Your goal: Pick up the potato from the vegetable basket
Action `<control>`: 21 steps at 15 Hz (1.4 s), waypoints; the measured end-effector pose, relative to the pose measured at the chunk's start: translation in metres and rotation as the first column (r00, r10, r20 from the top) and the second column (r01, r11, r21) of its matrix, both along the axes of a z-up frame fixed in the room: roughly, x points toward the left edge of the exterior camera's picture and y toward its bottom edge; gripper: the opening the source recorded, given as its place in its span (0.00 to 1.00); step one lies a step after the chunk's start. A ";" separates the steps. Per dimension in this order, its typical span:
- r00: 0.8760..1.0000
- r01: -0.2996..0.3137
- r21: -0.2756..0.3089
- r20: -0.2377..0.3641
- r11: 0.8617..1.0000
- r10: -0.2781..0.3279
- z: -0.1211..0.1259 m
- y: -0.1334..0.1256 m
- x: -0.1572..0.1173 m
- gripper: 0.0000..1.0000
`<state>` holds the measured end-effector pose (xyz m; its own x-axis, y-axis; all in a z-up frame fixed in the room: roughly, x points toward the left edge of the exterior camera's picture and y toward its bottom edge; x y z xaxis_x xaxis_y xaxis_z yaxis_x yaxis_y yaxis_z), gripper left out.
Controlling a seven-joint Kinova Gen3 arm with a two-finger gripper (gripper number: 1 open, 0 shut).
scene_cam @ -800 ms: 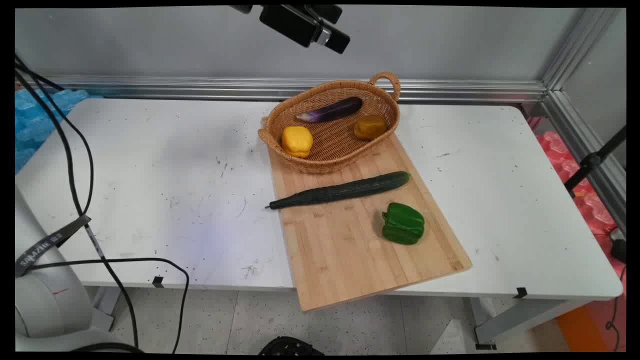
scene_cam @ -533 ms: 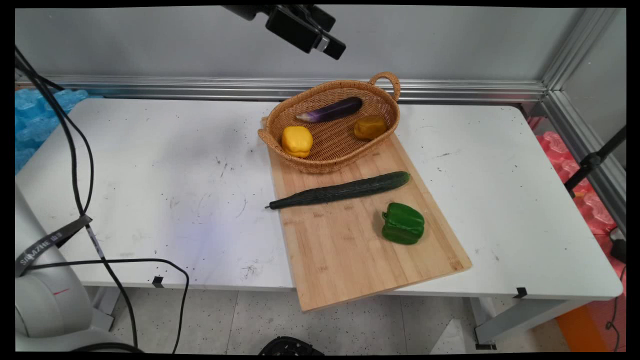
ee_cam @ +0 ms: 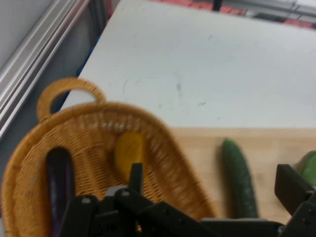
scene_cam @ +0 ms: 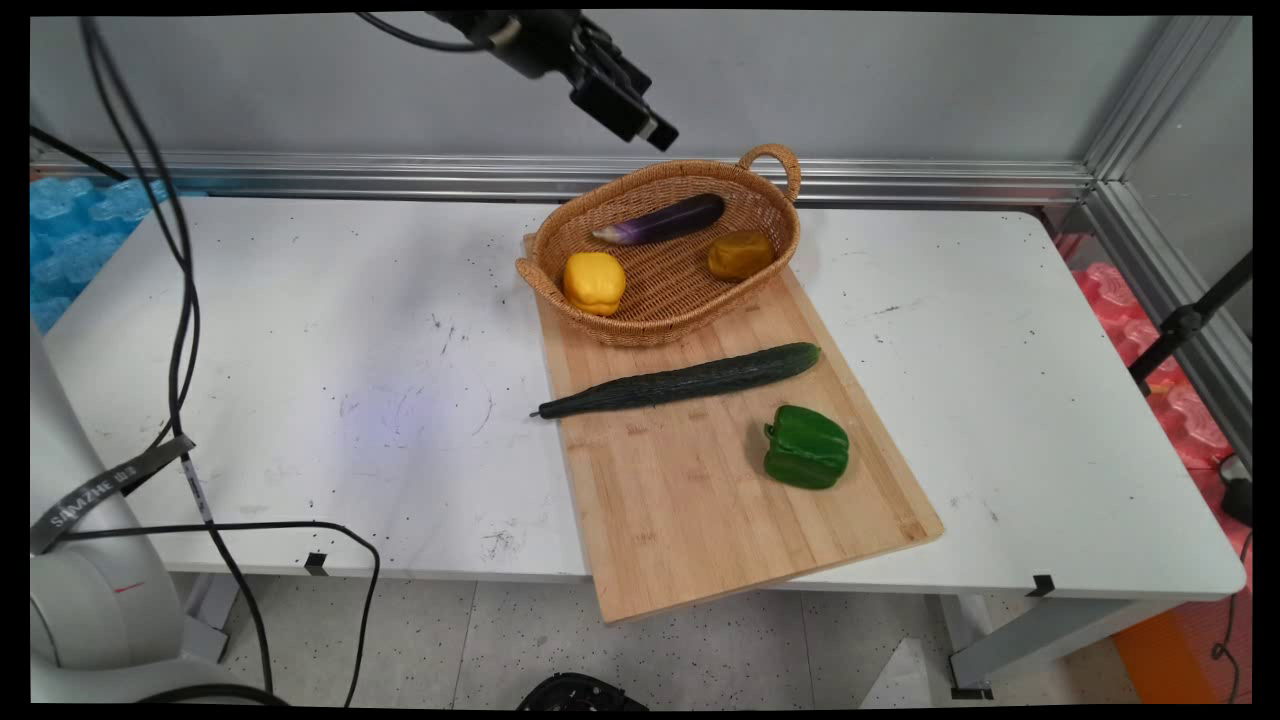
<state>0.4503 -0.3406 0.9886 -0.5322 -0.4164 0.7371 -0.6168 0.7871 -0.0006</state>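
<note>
Gripper (scene_cam: 655,133) spread apart, empty, above the wicker basket (scene_cam: 560,235); eggplant (scene_cam: 660,220) inside.

Looks like a robotics lab setup, not a real kitchen. You've got a plain white table (scene_cam: 300,300) pushed against a bare grey wall (scene_cam: 900,90), with aluminium framing (scene_cam: 900,182) running along the back and up the right corner. Black cables (scene_cam: 180,300) dangle off the arm on the left, and a dark stand (scene_cam: 1190,320) pokes in on the right. The veggies sit staged on a wooden board (scene_cam: 700,500) with a wicker basket (scene_cam: 660,300).
</note>
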 end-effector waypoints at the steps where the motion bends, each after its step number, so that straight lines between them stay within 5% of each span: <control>1: 1.000 -0.004 0.003 0.018 1.000 0.004 -0.008 -0.009 -0.001 1.00; 21: 0.980 0.038 0.133 0.191 0.990 -0.063 -0.174 -0.155 -0.074 1.00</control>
